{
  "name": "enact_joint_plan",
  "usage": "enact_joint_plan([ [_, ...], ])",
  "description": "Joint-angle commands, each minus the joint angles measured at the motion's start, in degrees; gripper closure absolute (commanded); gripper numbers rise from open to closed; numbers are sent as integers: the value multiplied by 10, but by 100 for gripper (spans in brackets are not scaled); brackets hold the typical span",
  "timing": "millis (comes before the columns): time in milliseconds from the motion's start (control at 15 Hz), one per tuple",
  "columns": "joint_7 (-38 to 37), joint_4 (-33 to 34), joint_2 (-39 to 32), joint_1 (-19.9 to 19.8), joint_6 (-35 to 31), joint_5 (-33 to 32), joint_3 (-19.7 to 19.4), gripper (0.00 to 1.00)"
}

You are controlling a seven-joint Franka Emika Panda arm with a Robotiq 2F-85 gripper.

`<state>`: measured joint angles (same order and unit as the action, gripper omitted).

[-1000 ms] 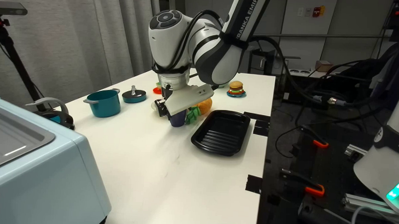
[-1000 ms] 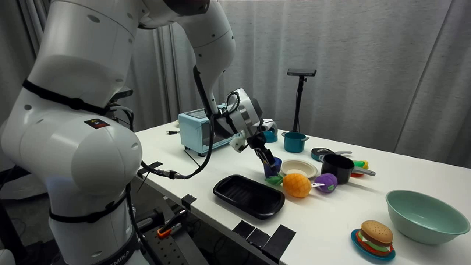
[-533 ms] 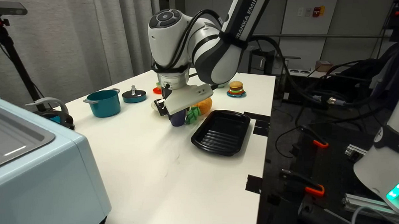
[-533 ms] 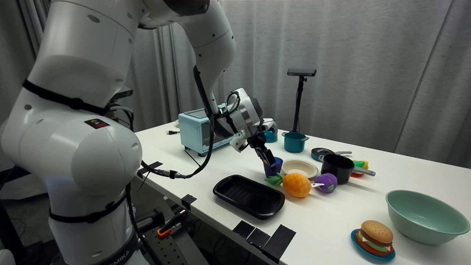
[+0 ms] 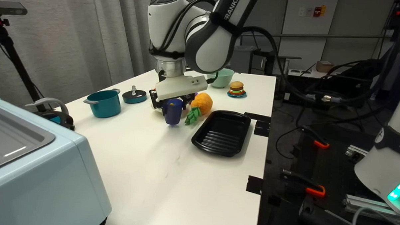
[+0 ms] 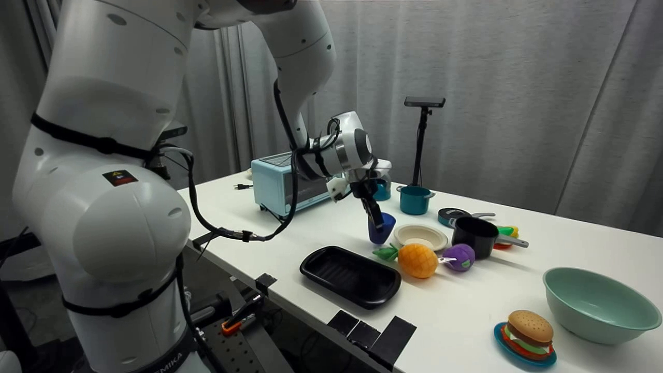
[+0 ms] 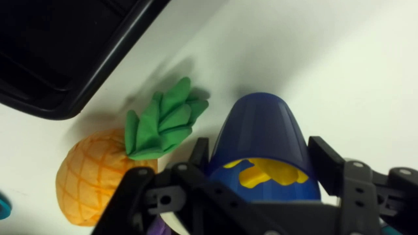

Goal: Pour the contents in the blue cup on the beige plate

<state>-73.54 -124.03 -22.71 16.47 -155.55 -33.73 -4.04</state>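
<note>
My gripper (image 7: 261,153) is shut on the blue cup (image 7: 261,130), one finger on each side near the rim. Yellow pieces (image 7: 272,171) show inside the cup, whose mouth leans toward the wrist camera. In both exterior views the cup (image 6: 380,230) hangs close above the table, nearly upright. The beige plate (image 6: 422,236) lies just beside it, with nothing seen on it. In an exterior view the gripper (image 5: 175,103) covers most of the plate. A pale rim, likely the plate's (image 7: 174,223), shows under the gripper in the wrist view.
A pineapple plush (image 6: 417,261) and a purple plush (image 6: 459,257) lie near the plate. A black tray (image 6: 349,277) sits on the near side of the cup. Beyond the plate stand a black pot (image 6: 474,237) and a teal pot (image 6: 414,200). The toaster oven (image 6: 269,181) is farther off.
The jaws have closed on the blue cup. In the last half second the arm has risen and the cup has come up slightly with it. The plate and plushes look unmoved.
</note>
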Motion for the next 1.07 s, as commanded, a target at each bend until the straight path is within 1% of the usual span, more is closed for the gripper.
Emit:
enact_joint_plan([
  [0, 72, -1, 31, -30, 6, 93, 20, 48],
  [267, 163, 10, 53, -65, 20, 207, 28, 48],
  [467, 247, 41, 57, -106, 49, 316, 42, 48],
  [600, 302, 74, 50, -134, 86, 395, 50, 48],
  [733, 339, 116, 35, -155, 132, 459, 48, 48],
  [867, 361, 161, 15, -172, 180, 504, 40, 48],
  [1000, 369, 202, -5, -184, 219, 528, 32, 48],
])
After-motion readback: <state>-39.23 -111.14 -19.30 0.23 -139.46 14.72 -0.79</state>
